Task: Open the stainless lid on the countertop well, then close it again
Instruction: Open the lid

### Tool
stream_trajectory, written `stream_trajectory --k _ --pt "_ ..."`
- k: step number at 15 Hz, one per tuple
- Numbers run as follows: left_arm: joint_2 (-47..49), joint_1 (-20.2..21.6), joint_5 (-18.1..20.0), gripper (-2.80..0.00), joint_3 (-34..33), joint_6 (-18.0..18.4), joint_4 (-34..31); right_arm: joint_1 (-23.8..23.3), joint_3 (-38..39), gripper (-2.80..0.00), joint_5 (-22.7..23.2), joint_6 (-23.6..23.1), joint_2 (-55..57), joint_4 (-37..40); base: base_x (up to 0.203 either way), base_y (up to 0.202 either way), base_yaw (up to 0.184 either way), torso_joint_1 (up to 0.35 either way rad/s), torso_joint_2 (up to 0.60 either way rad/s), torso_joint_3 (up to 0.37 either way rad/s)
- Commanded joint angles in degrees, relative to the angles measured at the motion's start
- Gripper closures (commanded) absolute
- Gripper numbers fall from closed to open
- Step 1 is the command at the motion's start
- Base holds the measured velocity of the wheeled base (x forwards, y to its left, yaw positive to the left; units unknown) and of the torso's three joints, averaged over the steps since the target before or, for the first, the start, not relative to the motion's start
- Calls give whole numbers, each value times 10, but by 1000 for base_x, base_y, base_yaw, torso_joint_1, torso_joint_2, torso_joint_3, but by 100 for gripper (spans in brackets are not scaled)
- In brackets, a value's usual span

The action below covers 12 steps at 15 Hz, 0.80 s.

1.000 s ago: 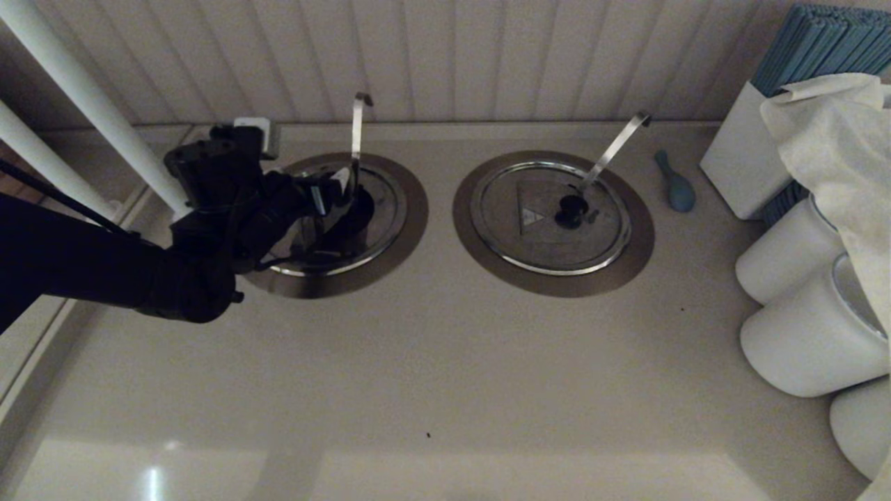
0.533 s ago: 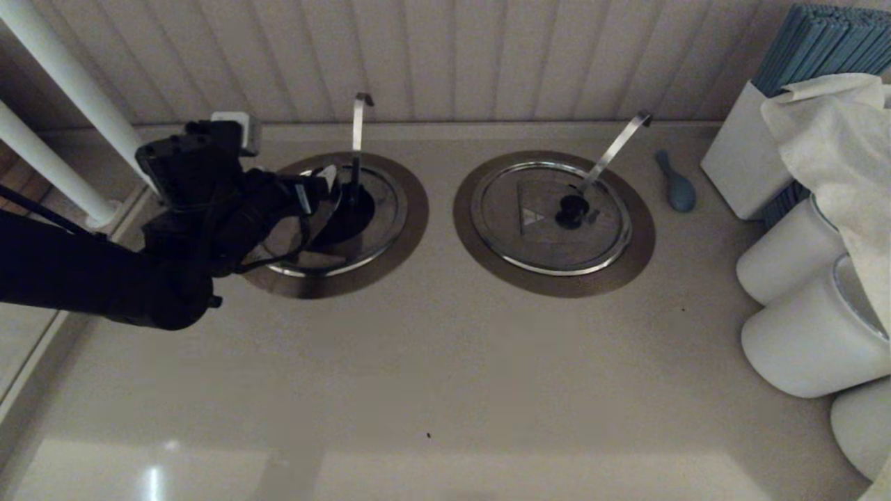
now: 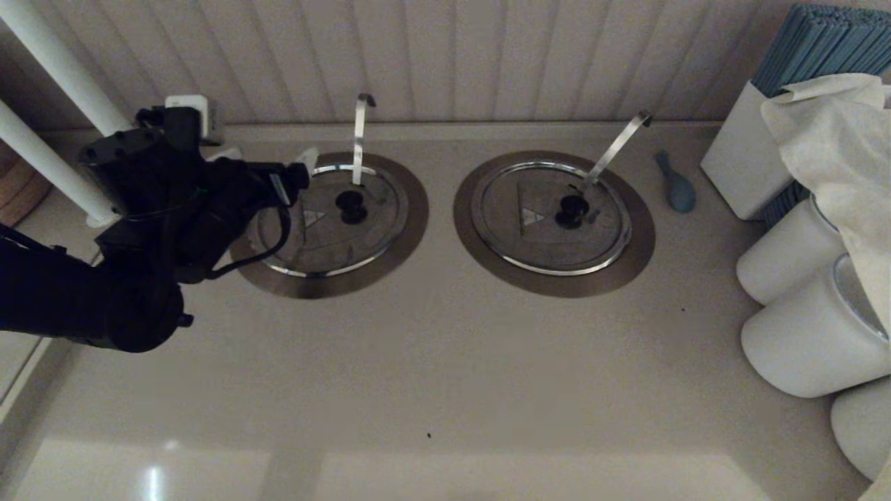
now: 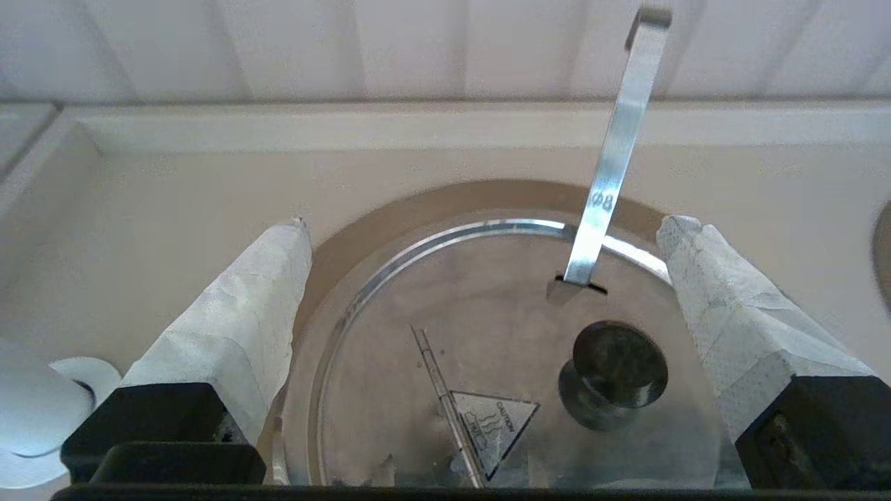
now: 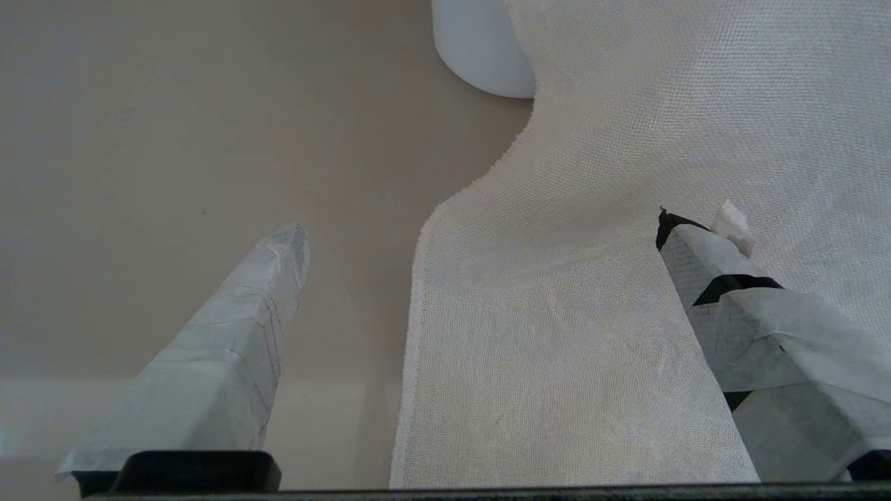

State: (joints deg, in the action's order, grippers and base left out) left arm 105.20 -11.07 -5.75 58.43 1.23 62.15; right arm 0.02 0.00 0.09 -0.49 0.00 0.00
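Note:
The stainless lid (image 3: 327, 226) lies flat in the left well, covering the dark hole; only the well's bronze ring (image 3: 407, 233) and chrome rim show. Its black knob (image 3: 351, 206) stands free, and the thin hooked handle (image 3: 359, 136) rises through the slot by the wall. In the left wrist view the lid (image 4: 487, 327), knob (image 4: 616, 372) and triangle sticker (image 4: 495, 424) lie between the spread fingers. My left gripper (image 3: 268, 156) (image 4: 484, 223) is open at the lid's left edge, holding nothing. My right gripper (image 5: 480, 223) is open over counter and cloth, out of the head view.
The twin lid (image 3: 539, 223) with the flat strip handle (image 3: 616, 149) sits to the right. A blue spoon (image 3: 675, 186), white canisters (image 3: 800, 341), a white box and a draped cloth (image 3: 835, 132) crowd the right side. White pipes (image 3: 62, 69) stand at far left.
The lid, tilted up at the knob a second ago, has dropped flat onto the well. My left gripper has let go of the knob and drawn back to the left.

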Motion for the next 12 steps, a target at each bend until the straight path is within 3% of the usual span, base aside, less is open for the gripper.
stream_trajectory --k 1,4,6,8,12 --pt "1 -2 0 -280 -1 -1 3 1 0 -280 0 0 0 0 0 0 0 0 0 0" --pt "66 -36 -17 -280 11 0 14 0 0 -280 0 0 0 0 0 0 0 0 0 0" --pt "124 -72 -92 -280 50 8 50 1 0 -280 0 0 0 0 0 0 0 0 0 0" --pt "167 -113 -209 -280 103 37 85 1 0 -280 0 0 1 0 0 0 0 0 0 0" --pt "153 -144 -253 -280 81 56 80 0 0 -280 0 0 0 0 0 0 0 0 0 0"
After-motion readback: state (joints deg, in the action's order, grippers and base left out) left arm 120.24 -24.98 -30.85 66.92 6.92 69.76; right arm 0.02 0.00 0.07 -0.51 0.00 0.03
